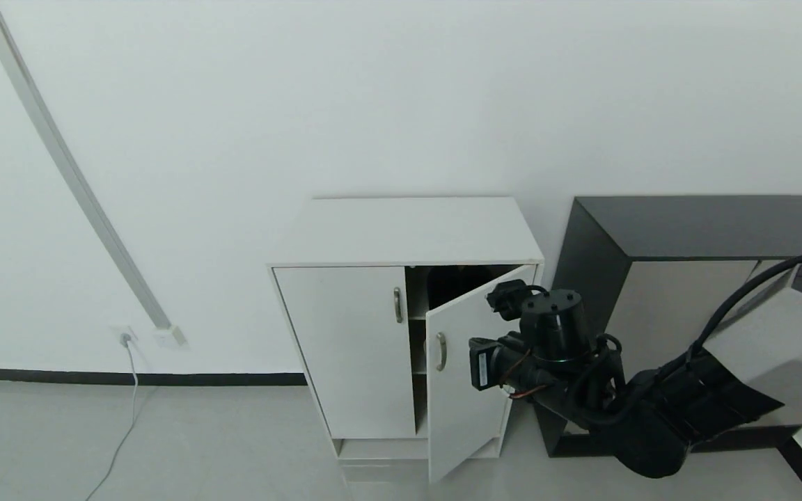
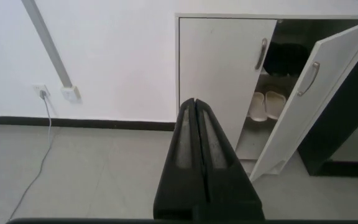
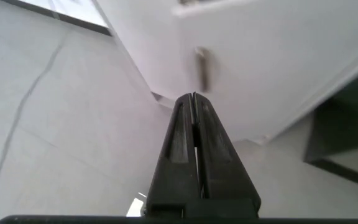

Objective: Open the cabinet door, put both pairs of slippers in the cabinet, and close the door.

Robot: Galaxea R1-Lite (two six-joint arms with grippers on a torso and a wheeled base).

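The white cabinet (image 1: 401,229) stands against the wall. Its left door (image 1: 345,348) is closed and its right door (image 1: 467,390) is ajar, swung out toward me. On the middle shelf lies a white pair of slippers (image 2: 266,106), and a dark pair (image 2: 284,59) sits on the shelf above. My right arm's wrist (image 1: 547,334) hangs in front of the ajar door's outer face. The right gripper (image 3: 194,96) is shut and empty, a little short of the door handle (image 3: 202,68). My left gripper (image 2: 196,102) is shut and empty, back from the cabinet over the floor.
A black-framed unit (image 1: 651,229) stands just right of the cabinet, close to the open door's hinge side. A wall socket (image 1: 124,339) with a cable trailing over the floor is at the left. A slanted conduit (image 1: 67,174) runs up the wall.
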